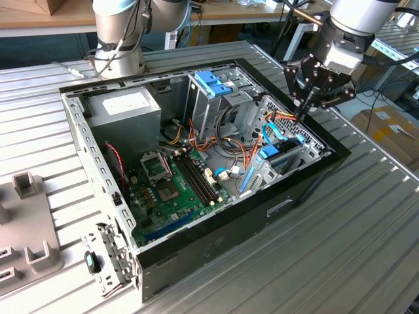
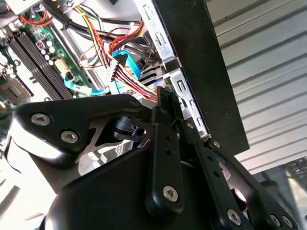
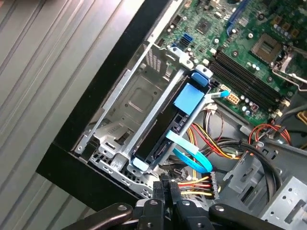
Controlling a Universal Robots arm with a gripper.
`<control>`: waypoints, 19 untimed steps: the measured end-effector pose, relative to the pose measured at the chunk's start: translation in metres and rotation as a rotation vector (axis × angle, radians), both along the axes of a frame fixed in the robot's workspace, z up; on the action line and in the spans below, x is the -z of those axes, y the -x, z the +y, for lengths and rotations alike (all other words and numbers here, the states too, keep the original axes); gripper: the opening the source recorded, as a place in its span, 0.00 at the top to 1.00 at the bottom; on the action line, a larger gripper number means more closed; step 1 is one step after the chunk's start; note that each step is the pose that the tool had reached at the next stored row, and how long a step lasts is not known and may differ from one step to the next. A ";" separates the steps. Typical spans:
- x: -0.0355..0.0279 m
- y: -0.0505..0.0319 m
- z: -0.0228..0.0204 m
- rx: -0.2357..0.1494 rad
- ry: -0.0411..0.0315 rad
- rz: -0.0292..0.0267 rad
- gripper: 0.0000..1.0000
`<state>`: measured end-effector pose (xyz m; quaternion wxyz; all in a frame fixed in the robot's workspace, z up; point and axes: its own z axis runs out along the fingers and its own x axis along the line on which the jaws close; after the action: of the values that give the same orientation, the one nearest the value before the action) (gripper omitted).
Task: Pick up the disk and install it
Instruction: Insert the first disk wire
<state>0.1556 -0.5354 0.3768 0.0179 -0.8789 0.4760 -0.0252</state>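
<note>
The disk [image 1: 283, 157] stands on edge in the drive bay at the corner of the open computer case [image 1: 216, 239] on the exterior view's right. In the first wrist view the disk [image 3: 160, 132] is a dark slab held by a blue plastic frame, with a blue SATA cable beside it. My gripper [image 1: 302, 116] hangs just above that bay and the bundle of coloured power wires [image 3: 201, 184]. Its fingers are closed on some of those wires in both wrist views [image 3: 165, 189] [image 2: 165, 96].
Inside the case are a grey power supply [image 1: 127, 108], a metal cage with a blue handle [image 1: 213, 85] and the green motherboard [image 1: 173, 190]. A grey fixture [image 1: 26, 222] lies on the ribbed table. Another arm's base [image 1: 118, 39] stands behind the case.
</note>
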 end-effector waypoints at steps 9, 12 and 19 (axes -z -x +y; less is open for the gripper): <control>0.0001 0.0000 0.0000 0.189 0.0000 0.0000 0.84; 0.0001 0.0001 0.0000 0.262 0.0000 0.0000 0.84; 0.0002 0.0000 0.0000 0.420 0.0001 0.0000 0.84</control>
<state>0.1556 -0.5354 0.3766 0.0123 -0.7604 0.6487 -0.0284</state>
